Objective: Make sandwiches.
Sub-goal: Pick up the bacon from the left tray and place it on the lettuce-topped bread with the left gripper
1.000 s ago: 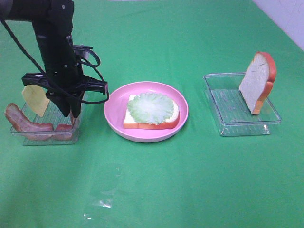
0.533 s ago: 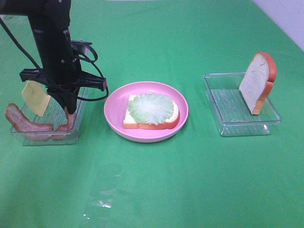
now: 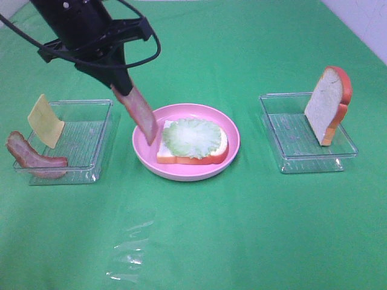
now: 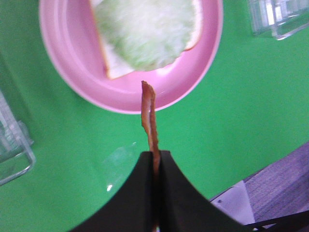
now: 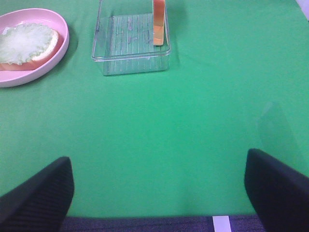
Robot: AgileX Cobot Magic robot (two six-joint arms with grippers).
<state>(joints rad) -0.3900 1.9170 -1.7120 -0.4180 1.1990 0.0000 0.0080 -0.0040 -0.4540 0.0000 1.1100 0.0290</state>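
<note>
My left gripper (image 3: 125, 92) is shut on a reddish-brown bacon strip (image 3: 143, 116), which hangs tilted over the left rim of the pink plate (image 3: 181, 176). On the plate lies a bread slice (image 3: 195, 159) topped with green lettuce (image 3: 192, 136). In the left wrist view the bacon strip (image 4: 149, 113) sticks out from the closed left gripper (image 4: 155, 159) toward the plate (image 4: 123, 102) and lettuce (image 4: 149, 34). A second bread slice (image 3: 328, 104) stands upright in the right tray. My right gripper (image 5: 159, 193) is open above bare cloth and holds nothing.
The clear left tray (image 3: 91, 109) holds a yellow cheese square (image 3: 45, 121) and another bacon strip (image 3: 33, 158). A clear tray (image 3: 290, 160) stands at the right; the right wrist view shows this tray (image 5: 130, 63) and its bread slice (image 5: 158, 21). Green cloth covers the table.
My left gripper closed on a bacon strip in the left tray, lifted it out and carried it up and right to the plate's left rim. The right arm has not moved.
</note>
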